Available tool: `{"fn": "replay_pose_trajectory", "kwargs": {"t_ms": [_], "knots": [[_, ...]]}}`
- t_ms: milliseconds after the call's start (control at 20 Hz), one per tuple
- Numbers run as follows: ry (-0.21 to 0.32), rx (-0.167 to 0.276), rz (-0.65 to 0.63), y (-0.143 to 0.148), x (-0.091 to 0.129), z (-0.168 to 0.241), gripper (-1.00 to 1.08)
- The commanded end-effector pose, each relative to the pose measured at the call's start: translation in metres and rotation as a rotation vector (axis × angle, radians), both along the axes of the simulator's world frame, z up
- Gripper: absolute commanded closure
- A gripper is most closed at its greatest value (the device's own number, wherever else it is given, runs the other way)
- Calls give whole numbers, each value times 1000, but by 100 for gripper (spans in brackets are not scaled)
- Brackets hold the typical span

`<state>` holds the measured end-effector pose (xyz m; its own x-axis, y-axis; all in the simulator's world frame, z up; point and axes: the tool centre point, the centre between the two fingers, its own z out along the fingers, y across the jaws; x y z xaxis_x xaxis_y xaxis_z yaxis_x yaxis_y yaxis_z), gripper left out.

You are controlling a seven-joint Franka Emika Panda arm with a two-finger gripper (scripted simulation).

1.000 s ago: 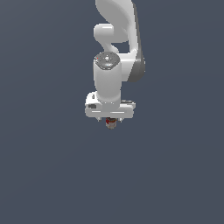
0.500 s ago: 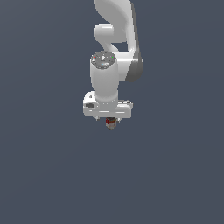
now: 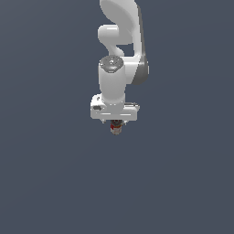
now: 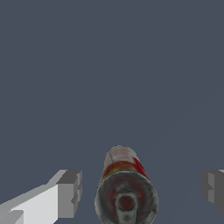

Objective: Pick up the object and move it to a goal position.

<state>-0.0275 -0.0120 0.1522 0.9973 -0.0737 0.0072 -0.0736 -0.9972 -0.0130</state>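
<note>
While the gripper [image 3: 116, 124] hangs in mid-air, the object [image 4: 126, 188] sits centred between the fingers [image 4: 69, 193], its long axis running straight away from the wrist camera. Fingers stand spread, clear gaps either side, so nothing looks clamped, though the exterior view is too small to confirm contact. It looks like a small can: dark round end, red band, tan-grey body.
</note>
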Motion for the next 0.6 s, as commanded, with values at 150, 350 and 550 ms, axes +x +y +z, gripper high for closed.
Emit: {"fn": "replay_pose_trajectory", "kwargs": {"t_ms": [150, 350, 550], "knots": [[4, -7, 10, 5, -26, -14, -92], [7, -10, 16, 7, -39, -20, -92], [8, -12, 18, 8, -47, -24, -92]]}}
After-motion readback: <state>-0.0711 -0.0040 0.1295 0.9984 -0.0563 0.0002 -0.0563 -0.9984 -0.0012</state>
